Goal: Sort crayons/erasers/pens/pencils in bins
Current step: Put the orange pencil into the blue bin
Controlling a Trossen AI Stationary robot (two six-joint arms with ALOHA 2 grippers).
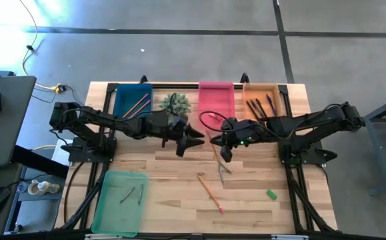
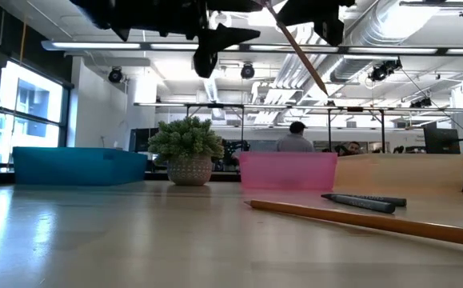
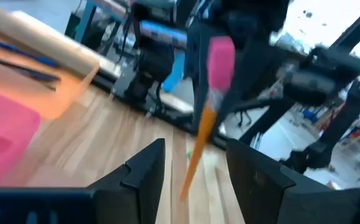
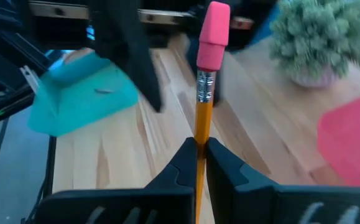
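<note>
- Here's the pencil (image 4: 199, 118), orange with a pink eraser tip, up in the air just in front of the pink bin (image 1: 215, 99), pinched mid-shaft.
- The right gripper (image 4: 198, 151) is clenched on it, fingers clamped either side of the wood, eraser end pointing toward the other arm.
- The left gripper (image 3: 192, 163) sits just beside the plant (image 1: 174, 104), on its pink-bin side, jaws spread and empty, aimed at the pencil: this looks like a hand-over lining up, though that's my read.
- Over by the blue bin (image 1: 133, 100), beyond the plant from the pink one, a few pencils already lie inside, so that is likely where this one is headed.
- The orange bin (image 1: 264, 99), touching the pink bin's far side, holds several dark pens.
- The pink bin looks empty from above; hard to be sure at this angle.
- The green bin (image 1: 120, 201), well away at the near corner, has a couple of thin sticks in it, probably crayons.
- Still loose on the table (image 1: 179, 200), nearer than the pink bin: another orange pencil (image 1: 210, 193), a thin grey stick just under the right gripper, and a small green eraser (image 1: 271, 194).
- So: partly sorted, several pieces to go, erasers not yet binned.
</note>
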